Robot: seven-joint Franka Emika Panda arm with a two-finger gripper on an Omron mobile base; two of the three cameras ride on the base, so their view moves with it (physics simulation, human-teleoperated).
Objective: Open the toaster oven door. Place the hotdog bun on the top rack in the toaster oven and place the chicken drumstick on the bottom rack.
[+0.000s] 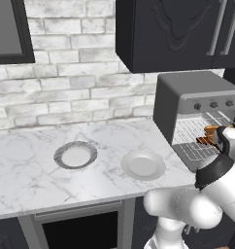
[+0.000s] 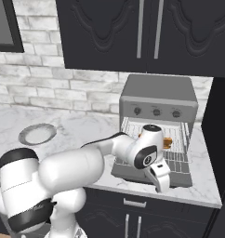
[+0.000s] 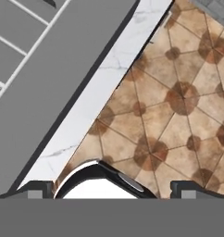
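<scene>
My gripper (image 2: 160, 179) hangs at lower center-right of the right base view, fingers spread wide and holding nothing, over the lowered toaster oven door (image 2: 177, 176). The toaster oven (image 1: 197, 90) sits at right; the hotdog bun (image 1: 212, 129) lies on its rack.

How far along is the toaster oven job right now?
Done: the dark grey toaster oven door lies open; the orange-tan bun sits on the upper rack, a reddish-brown piece, likely the drumstick, below it. In hand: nothing, the tool is open. Left: apparently nothing.
</scene>
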